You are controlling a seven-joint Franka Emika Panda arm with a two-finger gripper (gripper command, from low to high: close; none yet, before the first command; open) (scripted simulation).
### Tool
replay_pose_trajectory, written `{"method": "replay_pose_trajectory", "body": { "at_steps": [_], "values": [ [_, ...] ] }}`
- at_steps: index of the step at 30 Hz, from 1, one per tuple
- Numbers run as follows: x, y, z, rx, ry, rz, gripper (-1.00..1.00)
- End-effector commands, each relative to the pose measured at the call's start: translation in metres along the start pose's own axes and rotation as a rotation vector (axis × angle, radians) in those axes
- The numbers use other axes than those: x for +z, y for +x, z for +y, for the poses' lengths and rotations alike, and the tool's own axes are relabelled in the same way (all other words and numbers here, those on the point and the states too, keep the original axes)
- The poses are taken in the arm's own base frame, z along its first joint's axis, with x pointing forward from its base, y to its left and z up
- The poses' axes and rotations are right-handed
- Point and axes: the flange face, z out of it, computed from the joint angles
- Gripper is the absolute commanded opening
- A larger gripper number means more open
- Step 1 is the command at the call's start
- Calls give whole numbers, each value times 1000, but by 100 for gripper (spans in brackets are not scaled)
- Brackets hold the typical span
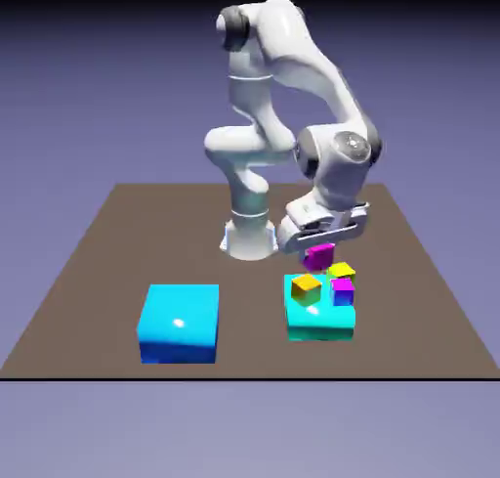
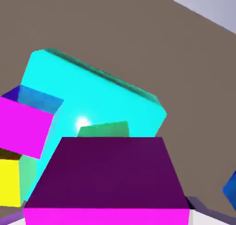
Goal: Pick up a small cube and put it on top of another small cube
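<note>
so the gripper (image 1: 320, 243) has the pink-magenta cube (image 1: 318, 257) pinched right of center, above the turquoise block (image 1: 320, 322) at lower right.

The magenta cube (image 1: 318, 257) hangs beneath the gripper (image 1: 317, 245), above the table (image 1: 88, 300). Near the table's front edge, the large blue block (image 1: 180, 315) lies toward the front left corner; the turquoise block (image 1: 319, 327), toward the front right corner, carries an orange-yellow cube (image 1: 306, 289).
</note>
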Motion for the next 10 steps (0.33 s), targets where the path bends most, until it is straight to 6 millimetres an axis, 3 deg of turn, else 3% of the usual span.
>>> {"method": "replay_pose_trajectory", "body": {
  "at_steps": [1,2,6,7,8,9,10],
  "values": [
    [0,2,2,6,-1,1,-100],
    [0,2,2,6,-1,1,-100],
    [63,6,-2,6,-1,1,-100],
    [69,6,-2,6,-1,1,-100],
    [69,6,-2,6,-1,1,100],
    [69,6,-2,6,-1,1,100],
    [54,6,-2,6,-1,1,100]
  ]
}}
